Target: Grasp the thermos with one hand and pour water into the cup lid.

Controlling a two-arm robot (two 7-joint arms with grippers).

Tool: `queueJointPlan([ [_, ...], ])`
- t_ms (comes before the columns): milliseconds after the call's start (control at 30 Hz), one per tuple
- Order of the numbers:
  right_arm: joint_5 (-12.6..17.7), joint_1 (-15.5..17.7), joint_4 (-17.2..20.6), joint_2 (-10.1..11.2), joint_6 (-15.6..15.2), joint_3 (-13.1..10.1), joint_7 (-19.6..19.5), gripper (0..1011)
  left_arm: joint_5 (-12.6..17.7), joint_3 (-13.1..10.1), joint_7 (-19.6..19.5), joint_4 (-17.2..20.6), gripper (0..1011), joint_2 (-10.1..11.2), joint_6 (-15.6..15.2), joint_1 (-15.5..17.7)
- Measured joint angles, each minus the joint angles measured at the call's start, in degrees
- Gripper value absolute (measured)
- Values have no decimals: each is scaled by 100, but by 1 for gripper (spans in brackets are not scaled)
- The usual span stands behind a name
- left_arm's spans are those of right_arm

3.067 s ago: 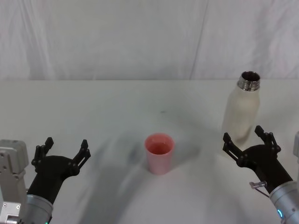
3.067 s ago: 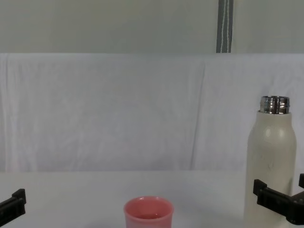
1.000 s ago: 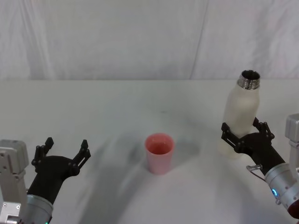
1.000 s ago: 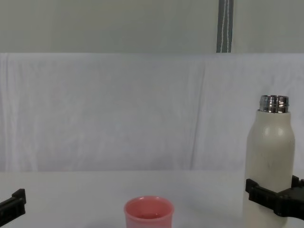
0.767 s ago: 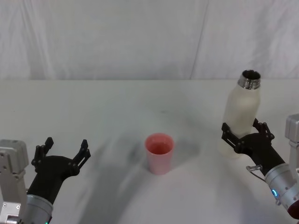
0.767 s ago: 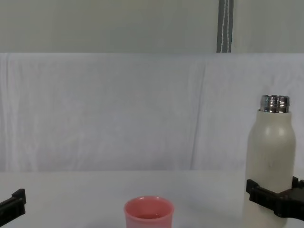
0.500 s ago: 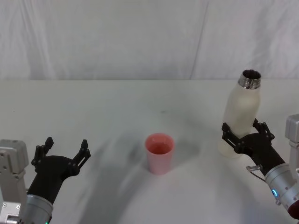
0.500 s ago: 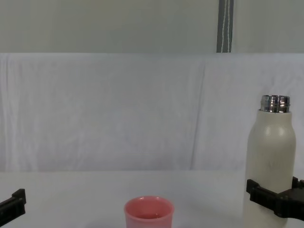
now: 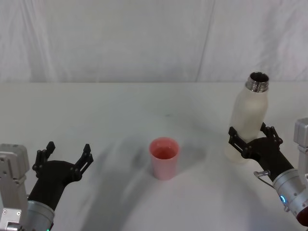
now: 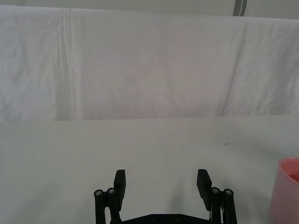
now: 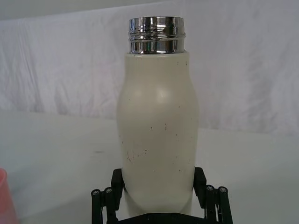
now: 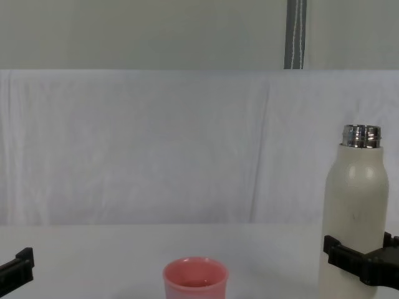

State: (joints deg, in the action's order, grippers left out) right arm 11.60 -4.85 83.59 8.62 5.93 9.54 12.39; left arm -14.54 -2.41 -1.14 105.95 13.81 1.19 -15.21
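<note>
Thermos: I see the cream bottle (image 9: pixel 249 119) standing upright at the right of the white table (image 9: pixel 120 110), steel neck open at the top; its base looks to be on the tabletop.
Right gripper: my right gripper (image 9: pixel 250 139) has its black fingers (image 11: pixel 117 179) closed against both sides of the thermos low on its body, holding it.
Change over three seconds: back then this gripper sat in front of the bottle with fingers spread and nothing held; now it clasps the bottle.
Change over the last second: the thermos leaned slightly a second ago and now reads straight; since half a second ago I see next to no difference.
Cup: the pink cup (image 9: pixel 164 158) stands upright near the table's middle, well to the left of the thermos, where it stood before.
Left gripper: my left gripper (image 9: pixel 63 154) hovers over the near left of the table, fingers wide apart and empty, unchanged.
</note>
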Motion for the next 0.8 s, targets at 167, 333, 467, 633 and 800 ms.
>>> queueJointPlan([
  [167,0,0,0,0,-1,0,0,940,0,0,0,0,1001,0,0,0],
  [333,0,0,0,0,-1,0,0,940,0,0,0,0,1001,0,0,0],
  [467,0,0,0,0,-1,0,-1,940,0,0,0,0,1001,0,0,0],
  [633,0,0,0,0,-1,0,-1,940,0,0,0,0,1001,0,0,0],
  [800,0,0,0,0,-1,0,-2,940,0,0,0,0,1001,0,0,0],
])
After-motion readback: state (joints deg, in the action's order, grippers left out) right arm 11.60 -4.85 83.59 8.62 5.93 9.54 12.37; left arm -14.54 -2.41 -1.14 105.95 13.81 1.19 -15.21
